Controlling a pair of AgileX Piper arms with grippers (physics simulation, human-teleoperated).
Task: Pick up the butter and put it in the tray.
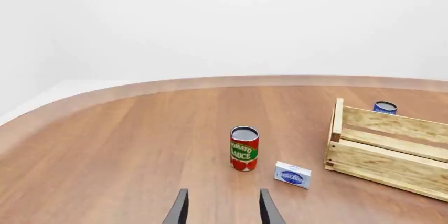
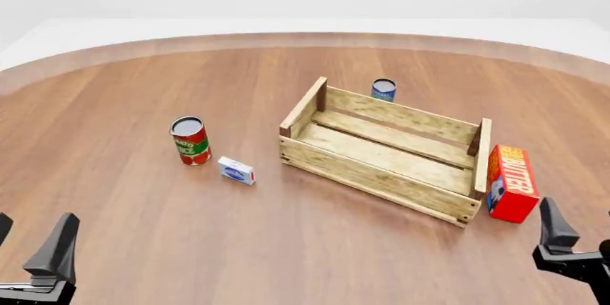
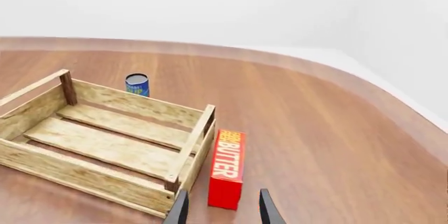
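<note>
The butter stands on the wooden counter just beside the right end wall of the tray, outside it, white "BUTTER" lettering facing up and a blue patch on its near end. The tray, a slatted wooden crate, sits at an angle in the middle of the counter with nothing in it. A blue can stands just behind its far wall; to its left a tomato sauce can stands upright with a small white-blue box near it. The right pincer hangs released near the butter's near end, apart from it, fingers spread. The left pincer hangs released at the near left, well apart from the cans, holding nothing
</note>
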